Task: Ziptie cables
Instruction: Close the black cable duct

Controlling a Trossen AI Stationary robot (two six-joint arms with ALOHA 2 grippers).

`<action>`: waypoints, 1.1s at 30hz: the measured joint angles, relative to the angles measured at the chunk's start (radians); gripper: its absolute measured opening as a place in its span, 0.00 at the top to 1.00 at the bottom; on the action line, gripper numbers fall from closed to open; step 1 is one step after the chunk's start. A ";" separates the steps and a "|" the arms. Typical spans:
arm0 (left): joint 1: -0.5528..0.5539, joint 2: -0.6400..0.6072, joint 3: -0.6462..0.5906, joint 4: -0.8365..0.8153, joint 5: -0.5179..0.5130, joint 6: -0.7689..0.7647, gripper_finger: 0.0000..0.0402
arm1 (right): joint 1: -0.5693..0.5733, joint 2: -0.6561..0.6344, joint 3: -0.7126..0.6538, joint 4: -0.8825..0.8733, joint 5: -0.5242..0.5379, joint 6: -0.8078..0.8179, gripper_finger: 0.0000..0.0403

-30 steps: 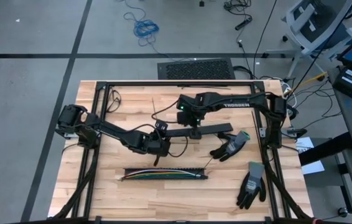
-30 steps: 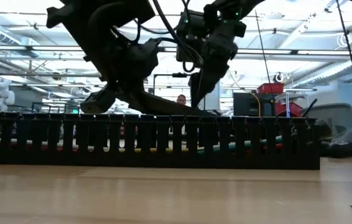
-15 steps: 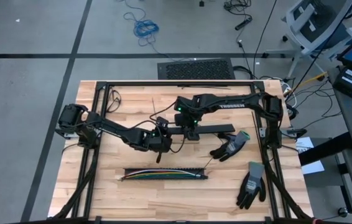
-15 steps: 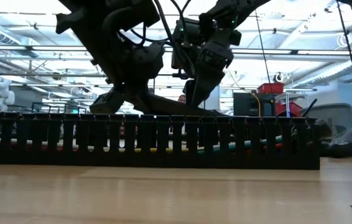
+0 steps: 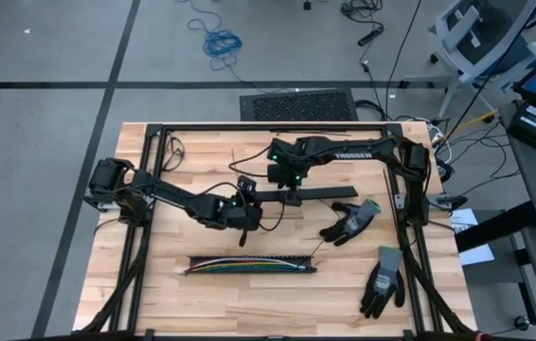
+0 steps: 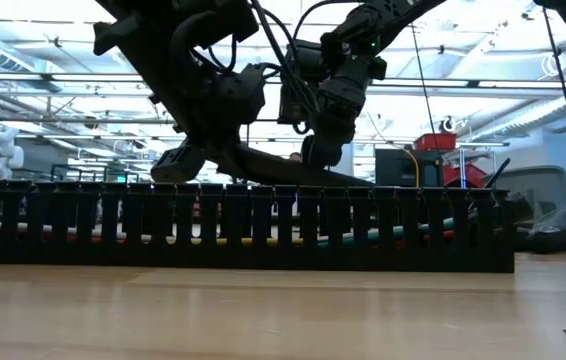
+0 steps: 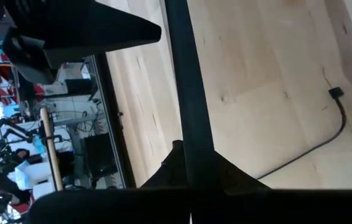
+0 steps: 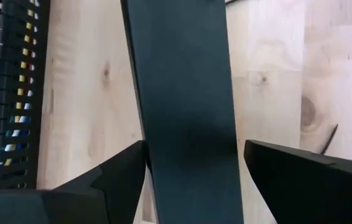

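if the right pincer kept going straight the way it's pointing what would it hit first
The flat black bar lying between the open right pincer fingers; beneath it, the wooden tabletop. How far above the bar it hangs is hard to judge.

1. Work gloves: two, (image 5: 350,224) and (image 5: 382,280) (both on the table's right side).
2. Black slotted strip (image 5: 249,265): one.
3. Flat black bar (image 5: 311,195): one.
4. Cables (image 5: 240,265): one bundle.

The cables (image 5: 247,265), thin multicoloured wires bundled loosely, lie lengthwise inside the black slotted strip (image 5: 287,259) at the lower centre of the high view
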 joint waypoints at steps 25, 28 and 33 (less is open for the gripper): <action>-0.003 -0.001 0.002 0.004 0.000 0.003 0.99 | 0.015 0.041 0.000 -0.034 -0.077 -0.067 0.38; -0.001 -0.002 0.002 0.003 0.021 0.004 0.99 | 0.011 0.040 0.000 -0.060 -0.088 -0.064 0.38; -0.001 -0.002 0.002 0.003 0.023 0.006 0.99 | 0.009 0.039 0.000 -0.064 -0.110 -0.063 0.38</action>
